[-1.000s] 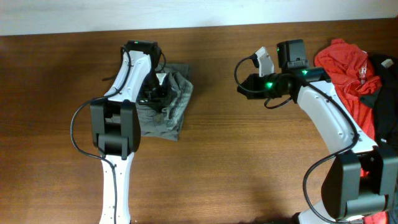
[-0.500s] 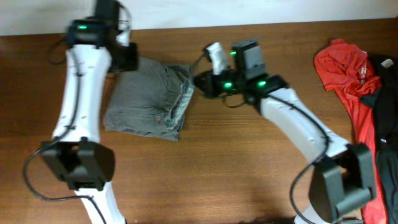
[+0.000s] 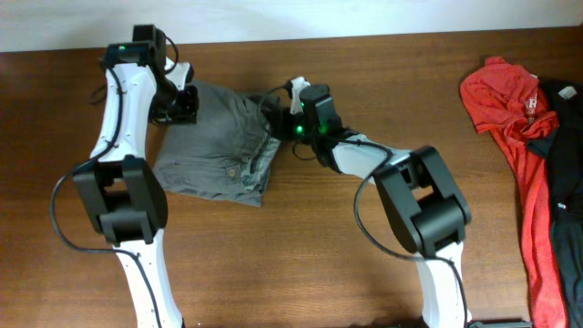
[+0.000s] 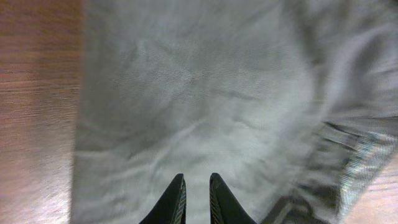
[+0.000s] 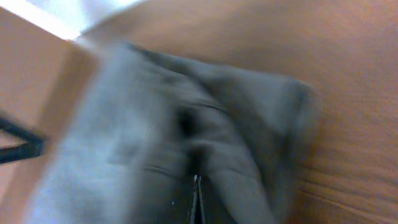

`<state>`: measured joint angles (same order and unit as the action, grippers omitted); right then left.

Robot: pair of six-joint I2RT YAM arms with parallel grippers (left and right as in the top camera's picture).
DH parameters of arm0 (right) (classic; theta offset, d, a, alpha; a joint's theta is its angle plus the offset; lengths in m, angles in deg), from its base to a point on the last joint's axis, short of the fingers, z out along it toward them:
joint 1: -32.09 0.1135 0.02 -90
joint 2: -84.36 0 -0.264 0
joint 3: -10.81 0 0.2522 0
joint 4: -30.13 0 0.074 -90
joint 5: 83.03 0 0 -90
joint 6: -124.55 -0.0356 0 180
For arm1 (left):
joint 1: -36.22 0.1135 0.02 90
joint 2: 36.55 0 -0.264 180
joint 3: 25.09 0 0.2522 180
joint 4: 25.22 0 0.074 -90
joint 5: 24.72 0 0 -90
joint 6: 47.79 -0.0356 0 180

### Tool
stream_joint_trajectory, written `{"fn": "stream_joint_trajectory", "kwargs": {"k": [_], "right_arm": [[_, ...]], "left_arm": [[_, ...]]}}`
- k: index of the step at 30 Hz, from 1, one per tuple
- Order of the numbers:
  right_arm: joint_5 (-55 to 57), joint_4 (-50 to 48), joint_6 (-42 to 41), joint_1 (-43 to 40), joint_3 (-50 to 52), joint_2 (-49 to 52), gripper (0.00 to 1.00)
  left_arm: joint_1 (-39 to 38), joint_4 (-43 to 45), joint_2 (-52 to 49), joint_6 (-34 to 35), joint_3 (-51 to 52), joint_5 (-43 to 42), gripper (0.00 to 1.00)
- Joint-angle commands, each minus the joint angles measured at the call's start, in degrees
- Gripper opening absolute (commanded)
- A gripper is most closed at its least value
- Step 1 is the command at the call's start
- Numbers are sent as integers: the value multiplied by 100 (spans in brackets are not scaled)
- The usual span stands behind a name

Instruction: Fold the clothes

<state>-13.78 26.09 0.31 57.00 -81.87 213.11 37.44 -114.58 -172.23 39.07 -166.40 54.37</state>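
Observation:
The grey-olive shorts (image 3: 219, 146) lie folded in a compact bundle on the wooden table at the back left. In the left wrist view the cloth (image 4: 205, 93) fills most of the frame. My left gripper (image 3: 185, 102) is over the bundle's far left edge. Its fingers (image 4: 196, 186) are open only a narrow gap, with flat cloth beneath them and nothing held. My right gripper (image 3: 276, 105) is at the bundle's far right corner. Its fingers (image 5: 196, 186) are pressed together over the blurred shorts (image 5: 161, 137). I cannot tell whether they pinch any cloth.
A red garment (image 3: 510, 100) lies at the table's right end, with a dark garment (image 3: 565, 128) beside it at the edge. The table's back edge meets a pale wall (image 3: 364, 18) just behind the shorts.
The right arm has swung left from mid-table to the shorts' far right corner. The left gripper left the bundle's middle, went to the far left, and now sits at its far left edge.

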Motion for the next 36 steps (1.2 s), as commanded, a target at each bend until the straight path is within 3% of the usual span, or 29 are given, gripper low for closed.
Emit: {"fn": "stream_joint_trajectory", "kwargs": {"k": [1, 4, 6, 11, 18, 24, 29, 36], "right_arm": [[199, 164, -289, -210, -46, 369, 4], [758, 1211, -98, -472, -46, 354, 4], [549, 1515, 125, -723, -46, 297, 4], [-1976, 1290, 811, -1233, -52, -426, 4], [-2533, 855, 1563, -590, -61, -807, 4], [-894, 898, 1768, -83, -61, -662, 4], [1561, 1213, 1049, -74, -61, -391, 4], [1563, 1475, 951, -804, -66, -358, 4]], "left_arm": [[9, -28, -328, -175, 33, -129, 14], [9, -79, -490, -173, 33, 216, 14], [9, -122, -520, -173, 33, 492, 14], [13, -79, -520, -168, 33, 579, 15], [7, -7, -520, -168, 33, 319, 15], [2, -46, -520, -168, 33, 251, 15], [2, -116, -520, -170, 33, -87, 15], [7, -260, -520, -173, 33, -2, 21]]}}
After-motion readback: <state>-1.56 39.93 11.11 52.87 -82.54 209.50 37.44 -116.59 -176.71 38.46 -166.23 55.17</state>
